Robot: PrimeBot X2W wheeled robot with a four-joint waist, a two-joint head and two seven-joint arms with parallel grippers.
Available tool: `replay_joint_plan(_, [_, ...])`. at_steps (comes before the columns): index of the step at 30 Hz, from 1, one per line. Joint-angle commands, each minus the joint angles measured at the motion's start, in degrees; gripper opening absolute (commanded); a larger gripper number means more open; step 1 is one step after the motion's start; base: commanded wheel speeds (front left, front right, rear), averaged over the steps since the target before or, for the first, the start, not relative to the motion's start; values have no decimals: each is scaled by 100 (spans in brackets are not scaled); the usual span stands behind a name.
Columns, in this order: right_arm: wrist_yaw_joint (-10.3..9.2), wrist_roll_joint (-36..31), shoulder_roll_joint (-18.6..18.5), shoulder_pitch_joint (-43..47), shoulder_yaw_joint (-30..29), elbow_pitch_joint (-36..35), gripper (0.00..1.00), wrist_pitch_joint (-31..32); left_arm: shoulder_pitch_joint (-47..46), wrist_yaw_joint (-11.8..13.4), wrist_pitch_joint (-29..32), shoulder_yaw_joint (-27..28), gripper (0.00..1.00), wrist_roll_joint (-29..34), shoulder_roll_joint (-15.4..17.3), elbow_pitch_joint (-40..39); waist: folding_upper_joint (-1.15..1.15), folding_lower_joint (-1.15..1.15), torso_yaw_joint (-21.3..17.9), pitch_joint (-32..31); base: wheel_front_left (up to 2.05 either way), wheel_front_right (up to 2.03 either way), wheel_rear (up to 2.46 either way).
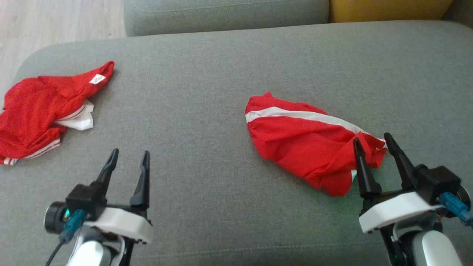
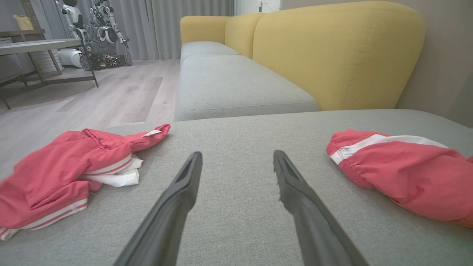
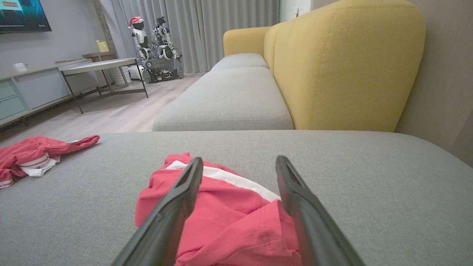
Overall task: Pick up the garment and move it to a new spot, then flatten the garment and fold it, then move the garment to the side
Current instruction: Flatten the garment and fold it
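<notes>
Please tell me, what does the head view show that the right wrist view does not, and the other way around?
Head view's extra: the left pincer, open. Right wrist view's extra: a table, gray curtains and another robot beside them. Shared: the gray cushion, the right pincer open at the near end of the red garment with its white stripe, and a second red garment farther left.

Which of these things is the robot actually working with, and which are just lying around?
For the job:
- red garment with the white stripe
- right pincer, open over it
- left pincer, open
- grey cushion it lies on

Just lying about:
- other red garment at the far left
- yellow sofa back
- parked robot by the curtains
</notes>
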Motion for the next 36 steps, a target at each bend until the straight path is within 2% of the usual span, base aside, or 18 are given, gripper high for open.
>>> replay_joint_plan(1, [43,30,-15,-187,115,-228,100,18,-389,-20,24,177,100,-4,106,-207,0,0,2,49,0,0,0])
replay_joint_plan(4, [43,34,-15,-269,134,-249,100,25,-832,-178,76,45,100,-43,-35,-191,0,0,-21,182,0,0,0])
replay_joint_plan(9, [43,48,-15,-478,268,-290,100,24,-1930,-632,298,-345,100,-98,-396,200,0,0,-219,505,0,0,0])
replay_joint_plan(13, [43,53,-15,-651,365,-283,100,-5,-2777,-1002,496,-604,100,-208,-753,904,0,0,-490,813,0,0,0])
replay_joint_plan(17, [43,128,-15,-801,472,-221,100,-69,-3461,-1273,613,-744,100,-355,-988,1928,0,0,-801,1071,0,0,0])
replay_joint_plan(23, [43,248,-15,-875,544,-108,100,-190,-4032,-1462,755,-882,100,-575,-1095,3467,0,0,-1177,1262,0,0,0])
replay_joint_plan(32, [43,313,-15,-891,525,-3,100,-272,-4351,-1558,883,-1327,100,-901,-1216,4580,0,0,-1317,1326,0,0,0])
replay_joint_plan(33, [43,318,-15,-899,525,7,100,-278,-4369,-1560,892,-1415,78,-962,-1231,4629,0,0,-1321,1325,0,0,0])
replay_joint_plan(34, [43,322,-15,-908,525,16,100,-283,-4380,-1561,901,-1506,36,-1039,-1243,4662,0,0,-1322,1320,0,0,0])
replay_joint_plan(35, [43,326,-15,-917,526,22,100,-291,-4393,-1562,900,-1589,0,-1119,-1250,4684,0,0,-1319,1315,0,0,0])
replay_joint_plan(36, [43,327,-15,-922,526,28,100,-299,-4408,-1562,883,-1668,0,-1184,-1251,4700,0,0,-1313,1307,0,0,0])
